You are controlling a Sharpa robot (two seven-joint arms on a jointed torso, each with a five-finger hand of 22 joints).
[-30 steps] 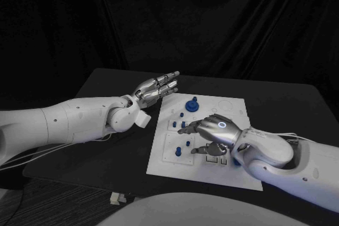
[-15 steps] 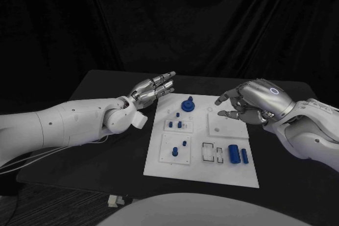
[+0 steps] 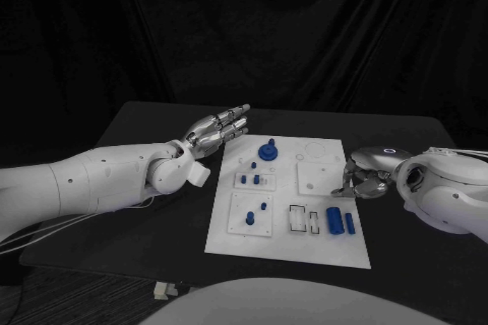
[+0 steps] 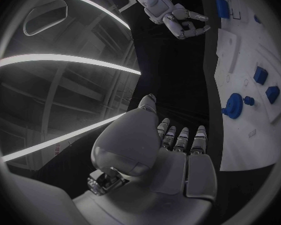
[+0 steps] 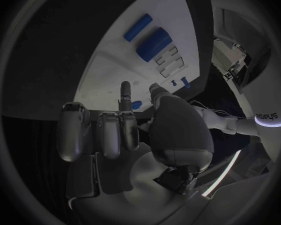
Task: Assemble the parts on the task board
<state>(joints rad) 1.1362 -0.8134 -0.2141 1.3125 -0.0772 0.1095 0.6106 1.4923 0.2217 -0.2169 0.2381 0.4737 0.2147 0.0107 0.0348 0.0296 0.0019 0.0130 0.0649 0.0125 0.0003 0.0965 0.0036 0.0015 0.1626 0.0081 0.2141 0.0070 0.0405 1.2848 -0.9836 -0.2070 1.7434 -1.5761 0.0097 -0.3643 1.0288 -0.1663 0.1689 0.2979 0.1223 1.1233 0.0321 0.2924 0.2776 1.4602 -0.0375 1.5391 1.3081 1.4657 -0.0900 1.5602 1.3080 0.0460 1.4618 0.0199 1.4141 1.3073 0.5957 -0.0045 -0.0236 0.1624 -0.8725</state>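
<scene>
Hovering just off the task board's (image 3: 290, 230) right edge, the right hand (image 3: 364, 182) holds nothing, its fingers curled loosely, probably poised to reach again. The left hand (image 3: 216, 130) waits flat and spread beyond the far-left corner. Two blue cylinders (image 3: 340, 221) lie near the board's right edge, long axes running near-to-far.

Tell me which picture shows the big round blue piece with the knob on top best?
The head view: the round blue piece stands at the far end of the white board, seen whole from above. The left wrist view shows it too, bent near the edge. I cannot pick it out in the right wrist view.
</scene>
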